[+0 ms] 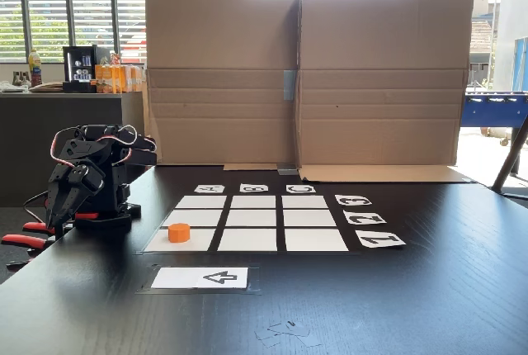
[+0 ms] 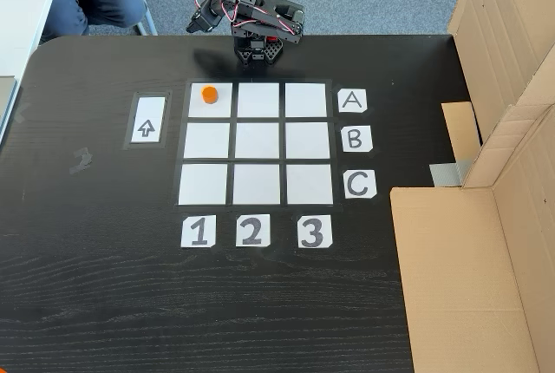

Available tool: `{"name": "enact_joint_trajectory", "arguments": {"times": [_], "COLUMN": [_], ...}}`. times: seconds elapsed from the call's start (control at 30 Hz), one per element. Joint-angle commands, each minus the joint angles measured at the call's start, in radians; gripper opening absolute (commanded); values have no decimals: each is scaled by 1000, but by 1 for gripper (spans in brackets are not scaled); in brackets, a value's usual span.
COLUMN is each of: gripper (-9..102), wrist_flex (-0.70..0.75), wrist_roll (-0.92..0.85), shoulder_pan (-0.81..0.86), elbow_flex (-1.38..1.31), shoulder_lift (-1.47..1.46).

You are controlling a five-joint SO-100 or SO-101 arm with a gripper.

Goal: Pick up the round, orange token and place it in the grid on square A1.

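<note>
token (image 2: 209, 94): small, round, bright orange, flat top | sits on square A1 (image 2: 211, 106), your grid's (image 2: 256, 142) 11 o'clock corner | gripper (image 1: 62, 206): shut

We see a bright orange token (image 2: 209, 94) on square A1 (image 2: 211, 110), a blank white cell in the grid (image 2: 257, 143) of nine white rectangles split by black gaps. White cards (image 2: 353, 101) carry black letters and numbers; the table (image 2: 87, 286) is black woodgrain, the cardboard (image 1: 371, 82) plain brown.
</note>
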Motion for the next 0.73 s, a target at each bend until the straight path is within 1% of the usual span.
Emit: {"name": "enact_joint_trajectory", "arguments": {"times": [0.0, 0.23, 0.5, 0.7], "gripper": [0, 0, 5, 6], "wrist_flex": [-15, -15, -15, -15], "wrist_roll": [-8, -8, -8, -8], "shoulder_pan": [-3, -3, -3, -5], "elbow_flex": [2, 2, 2, 0], "shoulder_lift": [6, 6, 6, 6]}}
